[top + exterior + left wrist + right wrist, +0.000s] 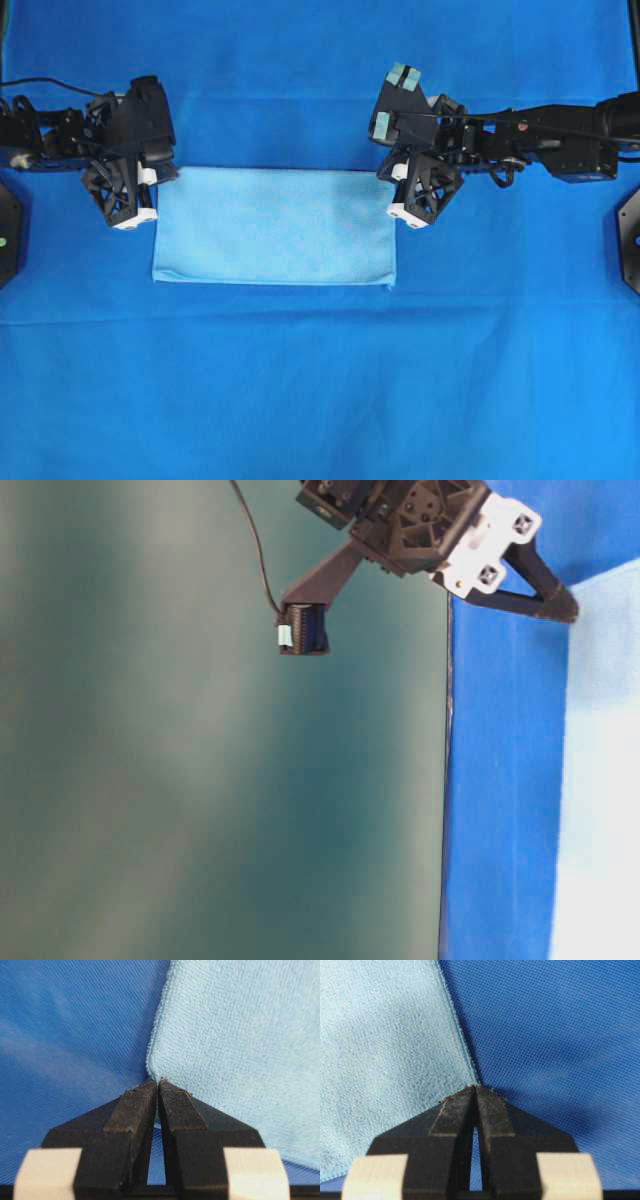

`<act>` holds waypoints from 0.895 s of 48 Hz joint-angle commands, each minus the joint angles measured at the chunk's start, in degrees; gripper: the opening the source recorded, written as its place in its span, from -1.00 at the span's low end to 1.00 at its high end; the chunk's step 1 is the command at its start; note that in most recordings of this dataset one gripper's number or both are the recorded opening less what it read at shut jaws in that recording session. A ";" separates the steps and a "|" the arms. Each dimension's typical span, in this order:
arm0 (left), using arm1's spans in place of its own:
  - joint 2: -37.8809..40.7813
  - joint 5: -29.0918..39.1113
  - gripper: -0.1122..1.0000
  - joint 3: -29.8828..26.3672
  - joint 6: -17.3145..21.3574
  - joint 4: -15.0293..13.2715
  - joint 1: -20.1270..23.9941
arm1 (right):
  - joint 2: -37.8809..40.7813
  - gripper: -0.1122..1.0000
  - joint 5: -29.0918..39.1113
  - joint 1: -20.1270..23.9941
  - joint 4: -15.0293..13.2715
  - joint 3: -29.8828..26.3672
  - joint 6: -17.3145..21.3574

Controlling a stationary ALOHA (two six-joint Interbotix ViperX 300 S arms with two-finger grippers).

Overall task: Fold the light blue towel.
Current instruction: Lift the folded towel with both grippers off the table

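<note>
Both grippers — left [157,1082], right [474,1089] — pinch the woven, rectangular light blue towel's [275,225] corners.

A royal-blue sheet [320,380] covers the work surface, the unfolded light blue towel [275,225] lying flat on it.

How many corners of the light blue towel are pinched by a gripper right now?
2. The left gripper is shut on the light blue towel at its far left corner; the right gripper is shut on its far right corner. The two near corners lie free on the blue sheet.
</note>
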 commanded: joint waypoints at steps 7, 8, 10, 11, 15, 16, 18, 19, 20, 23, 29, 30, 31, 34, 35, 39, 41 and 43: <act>-8.53 4.13 -0.77 -3.69 -0.44 0.09 -1.67 | -8.44 -0.79 2.46 -0.18 -0.18 -1.05 0.00; -9.23 4.31 -0.77 -4.04 -0.35 0.09 -2.02 | -9.32 -0.79 2.99 -0.09 -0.18 -1.14 -0.09; -10.90 4.66 -0.77 -4.57 0.09 0.09 -2.46 | -10.90 -0.79 3.96 -0.09 -0.35 -1.23 -0.18; -11.69 4.75 -0.77 -4.75 0.35 0.09 -2.64 | -11.78 -0.79 4.57 -0.09 -0.44 -1.32 -0.18; -15.21 5.45 -0.77 -5.80 0.26 0.09 -2.99 | -15.29 -0.79 7.03 -0.09 -1.23 -1.85 -0.35; -16.00 5.80 -0.77 -6.06 0.26 0.09 -2.99 | -16.08 -0.79 7.82 -0.09 -1.32 -2.02 -0.26; -17.31 6.33 -0.77 -6.42 0.09 0.09 -2.99 | -17.67 -0.79 9.05 -0.09 -1.76 -2.29 -0.35; -18.02 6.68 -0.77 -6.59 0.00 0.09 -2.99 | -18.46 -0.79 9.58 -0.09 -1.85 -2.46 -0.26; -18.63 6.94 -0.77 -6.86 0.00 0.09 -2.99 | -19.42 -0.79 10.28 -0.09 -2.11 -2.64 -0.26; -20.57 7.82 -0.77 -7.47 -0.18 0.09 -3.08 | -21.36 -0.79 11.25 -0.09 -2.37 -2.99 -0.35; -23.64 8.96 -0.77 -8.61 -0.09 0.09 -3.78 | -24.35 -0.79 12.22 -0.09 -3.08 -3.52 -0.35; -24.35 9.05 -0.77 -8.79 -0.09 0.09 -3.96 | -24.79 -0.79 12.39 -0.09 -3.16 -3.69 -0.35; -24.79 9.05 -0.77 -8.96 -0.09 0.09 -4.13 | -25.22 -0.79 12.48 -0.09 -3.25 -3.78 -0.35; -25.75 9.14 -0.77 -9.05 -0.09 0.09 -4.48 | -26.72 -0.79 12.74 -0.09 -3.34 -3.96 -0.35; -26.02 9.14 -0.77 -8.96 -0.09 0.09 -4.66 | -27.07 -0.79 12.74 -0.09 -3.34 -3.96 -0.35; -26.54 9.14 -0.77 -8.79 -0.26 0.09 -4.83 | -27.86 -0.79 12.74 -0.09 -3.34 -3.96 -0.35; -26.63 9.32 -0.77 -8.61 -0.44 0.09 -4.83 | -27.86 -0.79 12.74 -0.09 -3.34 -3.96 -0.35; -26.46 9.40 -0.77 -8.70 -0.44 0.09 -5.01 | -27.77 -0.79 12.74 -0.09 -3.34 -3.96 -0.26</act>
